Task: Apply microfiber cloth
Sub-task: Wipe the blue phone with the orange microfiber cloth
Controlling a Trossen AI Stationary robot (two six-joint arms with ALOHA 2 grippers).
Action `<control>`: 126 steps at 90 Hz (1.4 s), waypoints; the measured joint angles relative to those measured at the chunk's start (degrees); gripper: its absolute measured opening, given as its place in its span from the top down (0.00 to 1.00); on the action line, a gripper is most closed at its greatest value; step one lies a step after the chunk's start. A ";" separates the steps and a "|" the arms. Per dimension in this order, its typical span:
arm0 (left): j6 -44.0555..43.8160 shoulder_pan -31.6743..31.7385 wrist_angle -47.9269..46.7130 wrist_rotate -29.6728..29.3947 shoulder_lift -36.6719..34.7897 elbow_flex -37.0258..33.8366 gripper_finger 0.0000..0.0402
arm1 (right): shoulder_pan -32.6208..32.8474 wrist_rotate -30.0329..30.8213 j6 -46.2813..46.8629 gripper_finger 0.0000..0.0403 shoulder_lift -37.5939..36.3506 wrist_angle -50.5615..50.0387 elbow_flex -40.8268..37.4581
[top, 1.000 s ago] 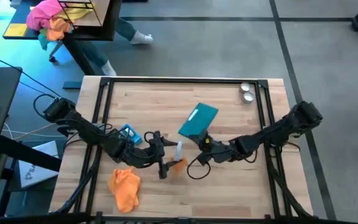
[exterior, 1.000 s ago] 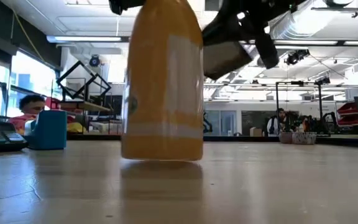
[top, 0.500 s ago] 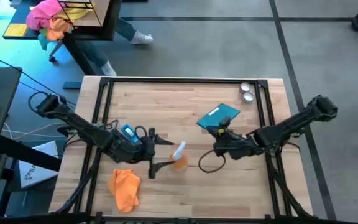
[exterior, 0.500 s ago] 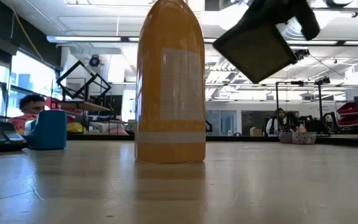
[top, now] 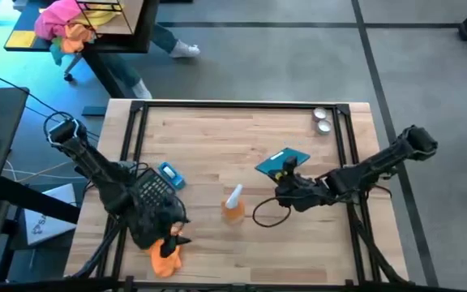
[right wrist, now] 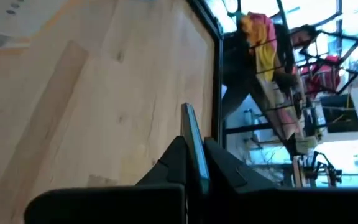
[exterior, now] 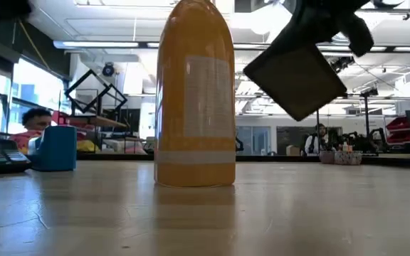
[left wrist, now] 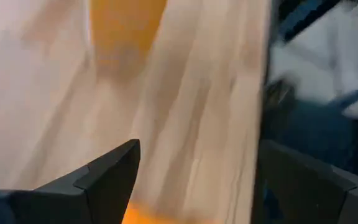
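Observation:
The orange microfiber cloth lies crumpled on the table near the front left edge. My left gripper hovers open right over its far side. In the left wrist view the cloth shows low between the two spread fingers; whether they touch it I cannot tell. A spray bottle of orange liquid stands upright at mid-table on its base. To its right, my right gripper is shut on a teal flat panel. My right gripper pinches the flat panel between its two fingers at the near edge; the wrist view shows this thin edge standing between the fingers. The fingers come roughly level from the table's right side. The flat panel is lifted clear and tilted.
A small blue object lies left of the bottle. Two small silver round things sit at the far right corner. Off the table at the far left, a pink-and-orange fabric bundle rests on another stand. Bare wood lies along the far side.
My left gripper has let go of the spray bottle and swung toward the table's near left, ending over the orange cloth. The bottle, at first slightly raised, now stands upright on the table. My right gripper has carried the flat panel toward the right edge and turned it.

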 joint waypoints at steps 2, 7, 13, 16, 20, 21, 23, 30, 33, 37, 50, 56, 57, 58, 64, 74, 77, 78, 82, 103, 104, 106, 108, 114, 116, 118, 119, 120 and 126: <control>-1.28 -0.35 -1.00 1.66 0.87 -0.01 0.23 | -0.16 0.09 0.71 1.00 0.17 0.02 0.00; -3.52 -0.88 -2.57 6.53 3.07 -0.01 0.23 | -0.38 0.40 2.62 1.00 0.51 -0.03 0.00; -4.12 -1.08 -3.65 11.96 5.69 -0.01 0.23 | -0.87 0.40 5.32 1.00 1.02 -0.04 0.00; -4.11 -1.08 -3.93 13.98 6.84 -0.01 0.23 | -1.22 0.50 6.37 1.00 1.25 0.11 0.00; -3.84 -1.05 -4.64 15.95 8.11 -0.01 0.24 | -1.70 1.32 8.75 1.00 1.43 0.52 -0.02; -3.62 -1.02 -4.81 16.28 8.37 -0.01 0.24 | -1.83 1.61 9.61 1.00 1.47 0.73 -0.02; -3.22 -0.99 -5.08 16.86 8.95 -0.01 0.24 | -2.12 2.19 11.53 1.00 1.52 1.23 -0.02; -1.11 -0.97 -6.69 17.64 11.04 -0.01 0.24 | -3.21 2.93 18.91 1.00 1.53 3.52 -0.02; -0.10 -0.97 -7.68 17.59 11.84 -0.03 0.24 | -3.77 3.04 22.07 1.00 1.50 4.55 0.00; 1.09 -0.94 -8.66 17.57 12.92 -0.05 0.24 | -4.28 3.06 26.84 1.00 1.37 4.89 0.33; 6.58 -0.77 -9.45 21.33 17.66 -0.03 0.31 | -5.43 3.23 31.22 1.00 0.89 4.24 5.30; 11.79 -0.08 -9.43 24.00 19.32 0.16 0.37 | -5.53 2.81 29.30 1.00 0.60 3.50 8.16; 12.51 -0.04 -9.50 24.35 19.53 0.23 0.39 | -5.55 2.76 29.27 1.00 0.59 3.48 8.68; 13.19 0.10 -9.60 24.72 19.74 0.27 0.40 | -5.58 2.69 29.29 1.00 0.59 3.48 9.22; 14.65 1.18 -10.14 26.79 20.77 0.30 0.50 | -5.59 2.05 30.99 1.00 0.61 3.31 12.61; 10.43 3.45 -14.44 28.53 20.77 1.42 0.76 | -5.59 -0.37 34.98 1.00 0.59 3.63 17.95; 11.20 3.84 -16.23 28.34 20.31 2.04 0.86 | -5.59 -1.35 35.99 1.00 0.59 3.80 19.11; 11.47 3.94 -17.46 27.94 20.13 2.21 0.89 | -5.61 -1.61 36.28 1.00 0.59 3.79 19.44; 12.68 3.95 -22.88 24.59 19.17 3.22 0.95 | -5.77 -2.23 37.12 1.00 0.59 3.70 20.39; 11.69 3.61 -38.48 -6.96 7.63 11.42 0.99 | -8.67 -3.72 42.01 1.00 0.61 9.45 19.36; 11.42 3.51 -38.25 -9.22 6.78 11.68 0.99 | -8.72 -3.94 41.99 1.00 0.63 10.31 19.12; 11.01 3.35 -37.65 -13.66 5.15 12.04 0.99 | -8.87 -4.50 41.56 1.00 0.70 12.53 18.60; 10.71 3.12 -37.09 -18.76 3.50 12.29 0.99 | -8.96 -4.95 41.09 1.00 0.82 14.88 18.10; 10.50 2.22 -36.39 -32.39 -0.88 12.24 0.99 | -9.08 -6.16 39.40 1.00 1.29 21.46 17.05; 10.93 2.04 -36.18 -36.41 -1.99 12.21 0.99 | -9.08 -6.14 38.74 1.00 1.59 22.77 16.92; 11.18 1.87 -35.88 -40.34 -3.12 12.21 0.99 | -9.06 -6.10 38.21 1.00 2.05 23.75 16.92; 11.31 1.81 -35.79 -42.00 -3.63 12.23 0.99 | -9.07 -6.06 38.04 1.00 2.29 24.25 16.92; 11.43 1.79 -35.75 -43.53 -4.14 12.23 0.99 | -9.09 -6.01 37.91 1.00 2.53 24.73 16.92; 13.51 1.97 -36.15 -51.18 -7.03 12.23 0.99 | -9.47 -6.18 37.10 1.00 4.14 27.21 16.88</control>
